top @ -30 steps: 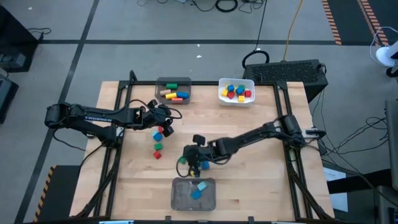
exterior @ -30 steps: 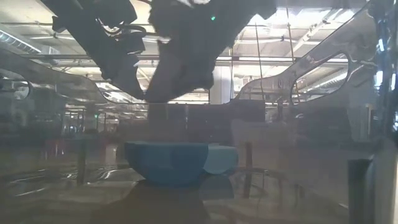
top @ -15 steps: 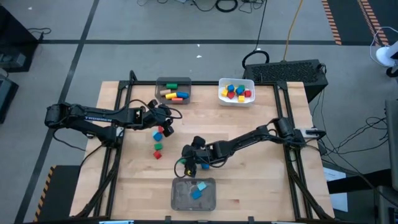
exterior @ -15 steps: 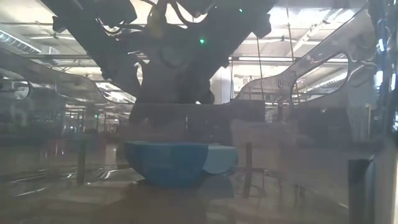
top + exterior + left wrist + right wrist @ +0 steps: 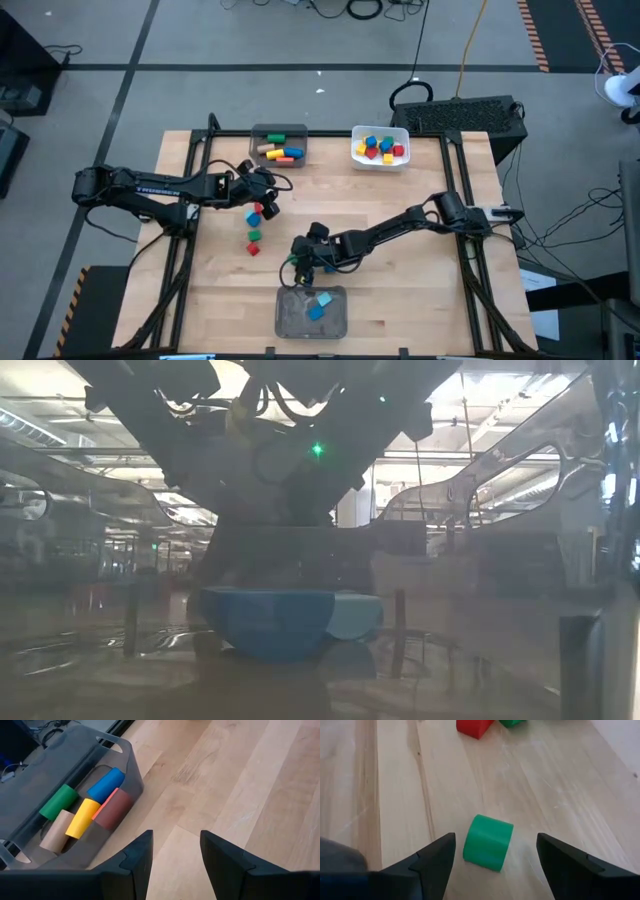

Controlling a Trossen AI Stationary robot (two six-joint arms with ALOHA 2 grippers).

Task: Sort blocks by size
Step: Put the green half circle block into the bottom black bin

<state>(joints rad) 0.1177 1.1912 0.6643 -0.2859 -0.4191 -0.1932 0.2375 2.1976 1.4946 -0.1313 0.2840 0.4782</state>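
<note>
Right gripper [image 5: 495, 855] low over the table centre, fingers spread wide — left gripper [image 5: 176, 857] only partly open, waiting at left.

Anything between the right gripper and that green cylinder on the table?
Nothing visible. In the right wrist view the green cylinder lies on bare wood ahead of the open right gripper, with clear table between. The red block lies farther off.
</note>
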